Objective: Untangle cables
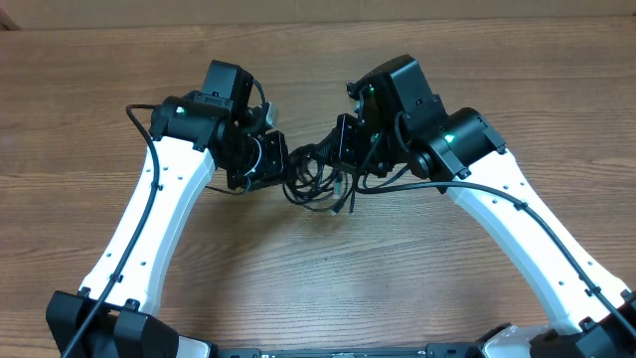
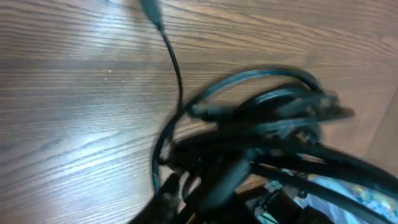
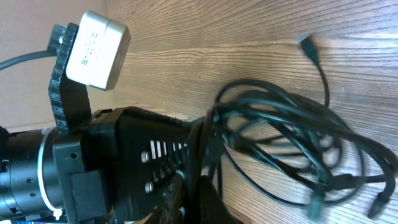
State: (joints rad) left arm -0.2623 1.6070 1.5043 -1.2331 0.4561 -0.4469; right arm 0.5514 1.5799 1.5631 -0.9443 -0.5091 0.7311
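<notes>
Overhead view is showing the L gripper (image 1: 270,164) pressing into the left side of the cables (image 1: 316,184), which are hanging as one knotted clump above the table (image 1: 99,60), w/ the R gripper (image 1: 346,149) touching the clump's right side; the L claw's jaws are hiding behind cords in every view, so I cannot tell if it is gripping or released; the R claw is clenching tight, apparently on a strand running down into its fingers in the R wrist view. Risks, as I'm judging them: w/ both claws working this near each other, pulling apart could be cinching the knot tighter, not loosening it; a loop could be snagging on the L wrist cam (image 3: 93,50) or the robot's own thicker wires (image 1: 149,169); if L is biting several strands at once, the whole clump will prob be dragging along instead of separating; a thin strand could be slipping out of the R claw. L wrist view is giving a blurred close look at the loops plus one free cord trailing off to a plug (image 2: 149,7) on bare wood; R wrist view is showing the loops fanning out sharply to the right of the L claw's body; overhead is not resolving those loose ends but is showing how the two claws are flanking the clump.
</notes>
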